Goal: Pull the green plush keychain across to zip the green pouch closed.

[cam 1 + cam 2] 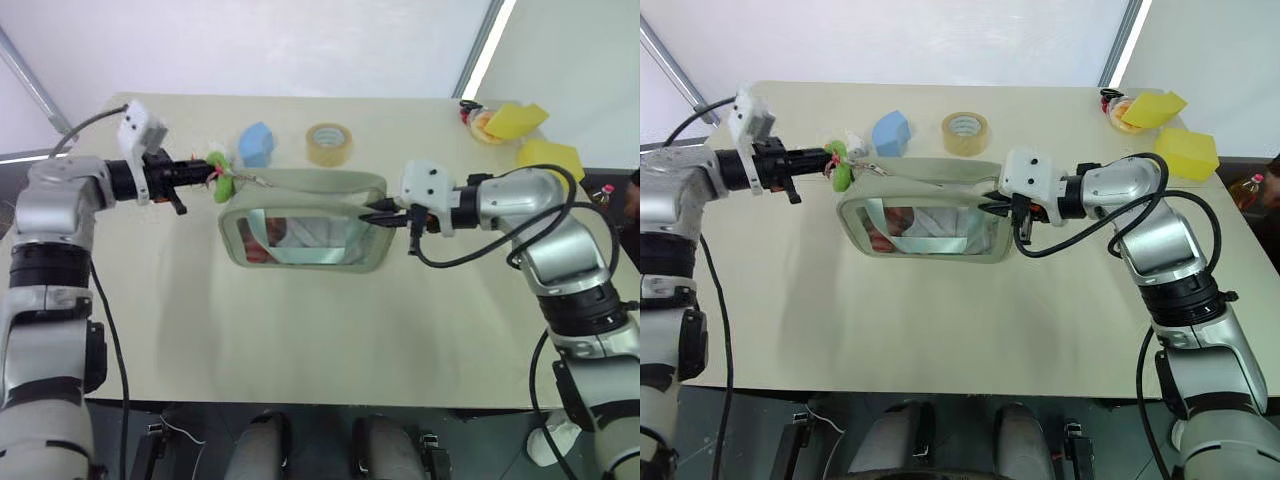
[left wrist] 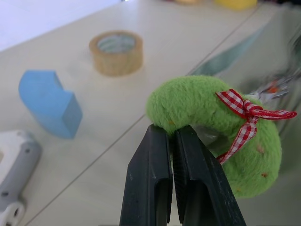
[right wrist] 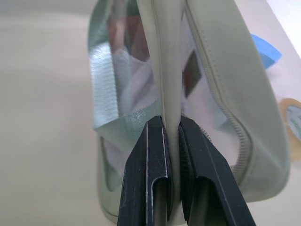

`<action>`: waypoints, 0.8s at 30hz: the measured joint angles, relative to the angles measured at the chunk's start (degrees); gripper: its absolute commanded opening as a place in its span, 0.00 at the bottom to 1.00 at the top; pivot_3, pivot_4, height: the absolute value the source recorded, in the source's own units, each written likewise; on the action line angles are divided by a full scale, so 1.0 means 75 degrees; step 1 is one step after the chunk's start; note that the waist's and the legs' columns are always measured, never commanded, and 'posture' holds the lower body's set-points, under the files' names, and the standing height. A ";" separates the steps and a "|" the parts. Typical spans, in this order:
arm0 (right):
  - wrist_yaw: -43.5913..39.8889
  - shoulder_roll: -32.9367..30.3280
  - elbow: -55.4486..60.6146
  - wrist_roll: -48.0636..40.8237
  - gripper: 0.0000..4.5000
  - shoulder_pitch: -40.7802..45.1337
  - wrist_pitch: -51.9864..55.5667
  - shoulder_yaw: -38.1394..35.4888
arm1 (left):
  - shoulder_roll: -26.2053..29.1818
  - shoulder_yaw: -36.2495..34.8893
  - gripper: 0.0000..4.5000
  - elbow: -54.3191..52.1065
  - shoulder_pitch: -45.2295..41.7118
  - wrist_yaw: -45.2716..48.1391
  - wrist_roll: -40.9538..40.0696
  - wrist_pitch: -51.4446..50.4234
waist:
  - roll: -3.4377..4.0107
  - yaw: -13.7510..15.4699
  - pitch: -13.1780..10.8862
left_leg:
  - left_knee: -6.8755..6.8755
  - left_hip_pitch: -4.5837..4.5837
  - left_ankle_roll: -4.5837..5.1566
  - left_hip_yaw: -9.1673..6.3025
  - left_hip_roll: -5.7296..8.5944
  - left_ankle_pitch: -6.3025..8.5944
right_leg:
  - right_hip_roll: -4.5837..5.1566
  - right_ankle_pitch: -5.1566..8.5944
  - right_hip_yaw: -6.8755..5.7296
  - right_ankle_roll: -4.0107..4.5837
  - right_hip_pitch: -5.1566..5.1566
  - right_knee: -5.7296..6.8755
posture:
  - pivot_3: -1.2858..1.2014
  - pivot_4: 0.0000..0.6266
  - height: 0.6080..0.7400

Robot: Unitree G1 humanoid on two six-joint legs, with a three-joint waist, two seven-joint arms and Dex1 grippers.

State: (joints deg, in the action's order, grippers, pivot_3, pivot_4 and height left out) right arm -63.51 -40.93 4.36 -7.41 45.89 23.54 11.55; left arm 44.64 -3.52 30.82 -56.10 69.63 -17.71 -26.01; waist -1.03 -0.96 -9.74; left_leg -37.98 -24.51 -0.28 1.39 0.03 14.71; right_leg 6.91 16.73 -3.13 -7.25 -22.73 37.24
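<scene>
A: Where does the green plush keychain (image 1: 220,177) sit?

B: Just off the left end of the green pouch (image 1: 305,232), which lies flat near the middle of the table (image 1: 300,340), clear window up. A thin chain links the plush to the pouch's top edge. The left gripper (image 2: 171,136) is clenched on the plush's fuzzy rim, as the left wrist view shows.

A: And the other arm?

B: The right gripper (image 3: 171,127) is clamped on the pouch's pale seam at its right end, pinning that end.

A: How will these 2 handle?

B: The plush looks light and squashy, so it should compress under the fingers and not slip; the pile gives grip. Its red-checked bow (image 2: 249,113) seems flimsy and is a poor hold. The body of the plush is the sounder place, as taken. The chain looks thin, so a steady pull along the zip line would likely suit it better than a jerk. The pouch is soft fabric and would probably bunch if its far end were let go.

A: Counts?

B: 1 keychain, 1 pouch, 2 grippers. Behind them, 1 blue block (image 1: 257,143), 1 tape roll (image 1: 329,144), and 2 yellow pieces (image 1: 530,135) at the table's right corner.
</scene>
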 measured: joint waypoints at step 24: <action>0.0437 0.0355 -0.0414 0.0377 0.00 0.0342 0.0155 0.0175 | -0.0569 0.0969 0.74 -0.0853 -0.0736 0.0163 0.0625 0.0860 | 0.0002 -0.0032 0.0001 | 0.0000 0.0002 0.0000 0.0002 0.0000 0.0000 | -0.0001 0.0000 0.0002 0.0000 -0.0001 -0.0001 | 0.52 0.24 1.00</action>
State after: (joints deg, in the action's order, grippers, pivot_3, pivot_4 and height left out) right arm -60.23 -38.26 1.25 -4.59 48.45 24.70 12.86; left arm 40.38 3.74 24.42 -61.62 70.85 -13.02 -19.56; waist -1.01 -1.20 -9.73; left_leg -37.98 -24.49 -0.28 1.41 0.03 14.71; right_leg 6.91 16.73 -3.12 -7.25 -22.74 37.23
